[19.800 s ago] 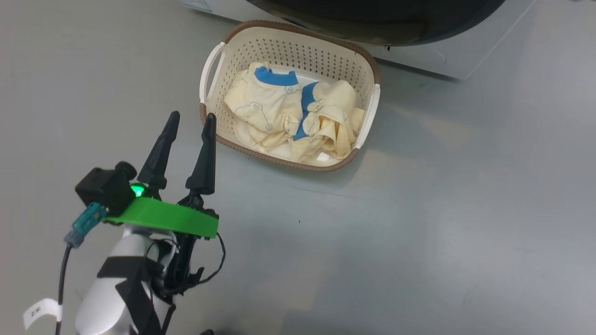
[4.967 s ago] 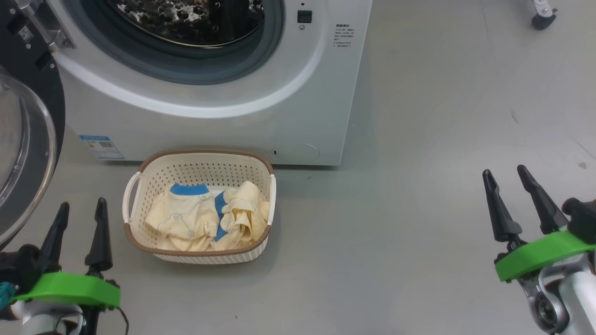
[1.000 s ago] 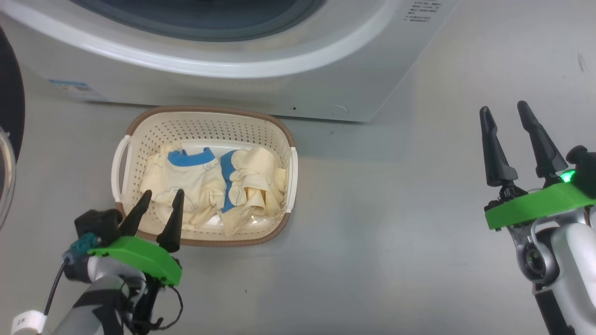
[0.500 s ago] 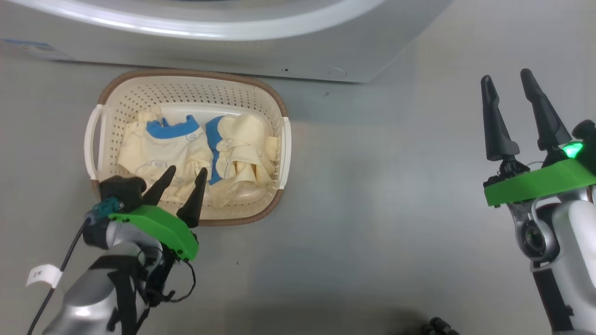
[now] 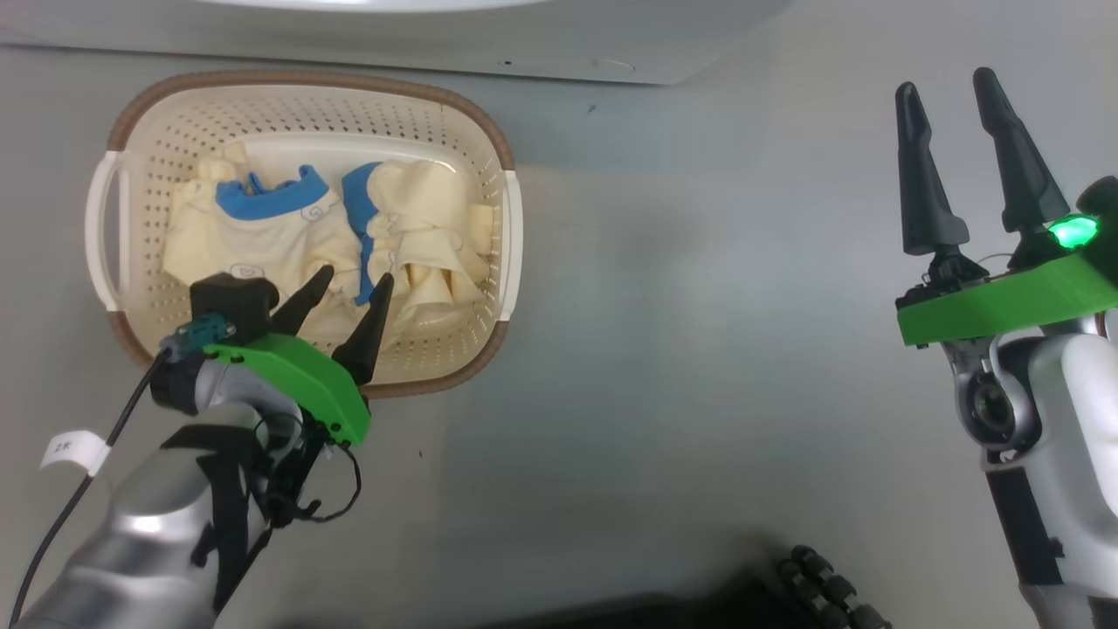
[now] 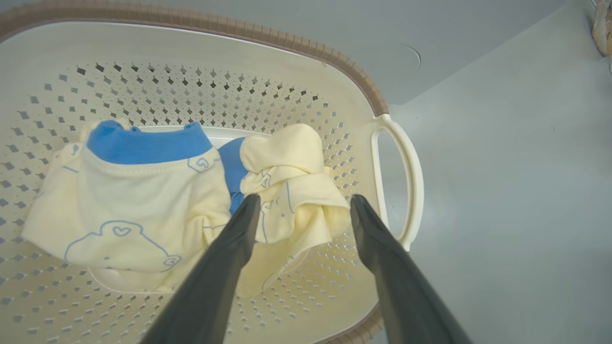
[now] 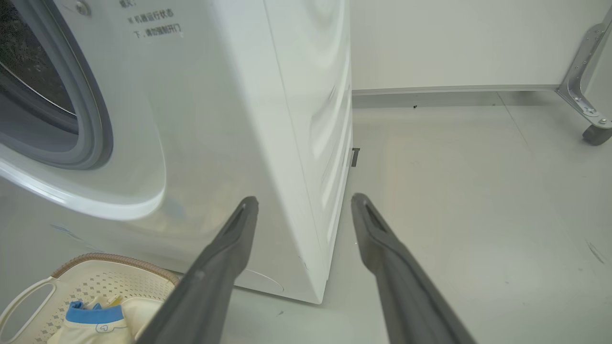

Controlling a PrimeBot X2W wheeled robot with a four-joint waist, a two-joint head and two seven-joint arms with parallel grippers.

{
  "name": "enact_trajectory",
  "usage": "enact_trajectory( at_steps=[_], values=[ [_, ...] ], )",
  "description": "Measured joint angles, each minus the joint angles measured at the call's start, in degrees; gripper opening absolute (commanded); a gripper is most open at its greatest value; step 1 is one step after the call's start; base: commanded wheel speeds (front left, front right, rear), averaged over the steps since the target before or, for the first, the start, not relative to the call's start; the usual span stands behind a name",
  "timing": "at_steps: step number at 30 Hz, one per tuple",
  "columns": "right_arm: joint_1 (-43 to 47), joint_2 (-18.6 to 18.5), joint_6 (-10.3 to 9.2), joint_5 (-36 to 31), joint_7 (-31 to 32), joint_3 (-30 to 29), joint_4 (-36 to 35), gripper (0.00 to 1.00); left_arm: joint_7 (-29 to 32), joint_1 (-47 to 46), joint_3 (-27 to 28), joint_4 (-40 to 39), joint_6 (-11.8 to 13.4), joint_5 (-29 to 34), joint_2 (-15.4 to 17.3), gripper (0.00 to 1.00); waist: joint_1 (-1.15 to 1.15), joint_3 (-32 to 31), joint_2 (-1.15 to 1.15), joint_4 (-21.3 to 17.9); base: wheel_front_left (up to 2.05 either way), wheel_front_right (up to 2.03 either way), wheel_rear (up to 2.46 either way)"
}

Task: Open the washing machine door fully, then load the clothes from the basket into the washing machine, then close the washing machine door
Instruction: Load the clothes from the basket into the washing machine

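Note:
The cream basket point(image 5: 306, 80) stands on the grey floor just in front of the white washing machine point(image 5: 437, 35). Pale yellow clothes point(image 5: 279, 236) with blue collars lie crumpled in it. My left gripper point(image 5: 355, 275) is open and reaches over the basket's near rim, its fingertips just above the clothes. In the left wrist view, the left gripper point(image 6: 305, 198) straddles the right-hand garment of the clothes point(image 6: 134, 191), inside the basket point(image 6: 191, 91). My right gripper point(image 5: 943, 80) hovers open and empty far to the right. The washing machine door is out of view.
From the right wrist, my right gripper point(image 7: 303, 198) points at the washing machine point(image 7: 229, 119) front corner, with its grey gasket point(image 7: 91, 119) and the basket point(image 7: 38, 291) at the left. A castor point(image 7: 593, 134) stands at the far right by the wall. A black ribbed part point(image 5: 830, 585) shows at the bottom.
The head camera has tilted down, so the washer slid up almost out of the picture. My left gripper has moved farther in over the basket, towards the middle of the clothes. The right gripper has moved too.

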Motion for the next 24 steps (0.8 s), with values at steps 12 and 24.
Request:
enact_trajectory(
  at_steps=[12,24],
  values=[
    [-2.5,1.1,0.00,-0.5,0.0,1.3,-0.6,1.00,0.0,-6.1,-9.5,1.0,0.0,-6.6,2.9,1.00,0.00,5.5,0.00,-2.6,0.00,0.00,0.00],
    [-3.1,2.0,0.00,-0.5,0.0,1.7,-1.5,1.00,0.0,-10.1,-16.4,0.8,0.0,-11.6,5.1,1.00,0.00,8.4,0.00,-5.2,0.00,0.00,0.00]
  ],
)
